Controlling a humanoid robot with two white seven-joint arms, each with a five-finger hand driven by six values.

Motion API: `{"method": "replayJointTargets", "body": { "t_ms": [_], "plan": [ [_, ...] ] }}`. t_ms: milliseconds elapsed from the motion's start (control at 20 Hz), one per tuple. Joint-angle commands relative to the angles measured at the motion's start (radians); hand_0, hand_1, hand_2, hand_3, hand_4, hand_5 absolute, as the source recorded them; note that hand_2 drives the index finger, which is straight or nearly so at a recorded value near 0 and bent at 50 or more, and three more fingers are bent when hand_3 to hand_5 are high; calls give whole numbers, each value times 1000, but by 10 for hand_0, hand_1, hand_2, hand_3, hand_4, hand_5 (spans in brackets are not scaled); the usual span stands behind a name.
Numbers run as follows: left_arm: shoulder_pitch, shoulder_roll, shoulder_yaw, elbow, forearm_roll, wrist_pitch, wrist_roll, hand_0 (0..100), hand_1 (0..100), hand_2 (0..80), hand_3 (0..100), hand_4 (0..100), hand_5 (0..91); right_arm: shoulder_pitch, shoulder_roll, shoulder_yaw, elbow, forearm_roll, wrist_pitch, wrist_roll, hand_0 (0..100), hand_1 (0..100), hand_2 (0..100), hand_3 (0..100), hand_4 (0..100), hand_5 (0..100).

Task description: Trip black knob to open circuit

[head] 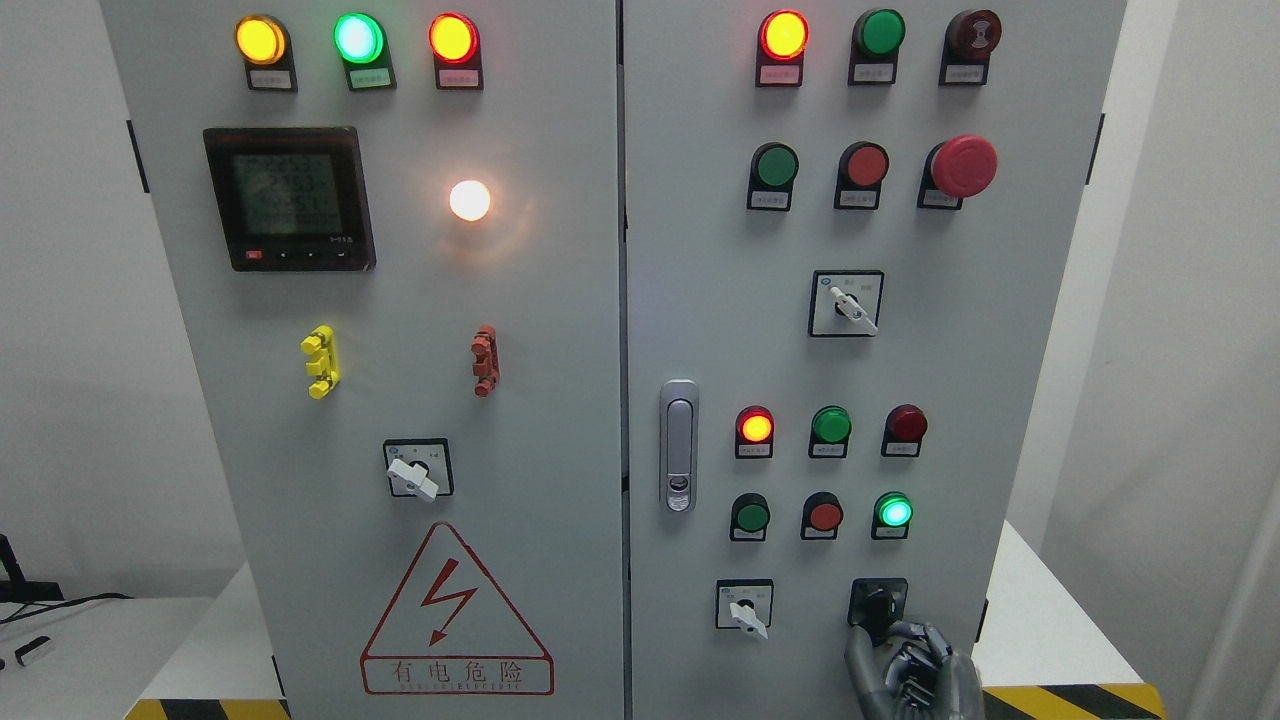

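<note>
Left door: digital meter (289, 197), readout too dim to read; yellow (321, 361) and red (485, 360) handles; white selector (415, 475); red warning triangle (455, 610) with lightning bolt, lettered "有电危险". Centre: chrome door latch (678, 445). Right door: lit red lamp (783, 35), red mushroom button (963, 165), small label plates illegible. Black knob (878, 605) sits lower right on this door. Right robot hand (905, 665) rises from the bottom edge, fingers curled, fingertips touching the knob's underside; whether they grip it cannot be told.
</note>
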Motion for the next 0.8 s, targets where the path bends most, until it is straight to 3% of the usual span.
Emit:
{"method": "replayJointTargets", "body": {
  "t_ms": [0,752],
  "plan": [
    [0,1,0,0,5,0,0,120,389,0,0,0,0,1,0,-7,2,6,0,1,402,696,580,956,955,1000],
    [0,1,0,0,5,0,0,120,389,0,0,0,0,1,-2,-27,28,29,-7,1,401,698,557,948,949,1000]
  ]
}}
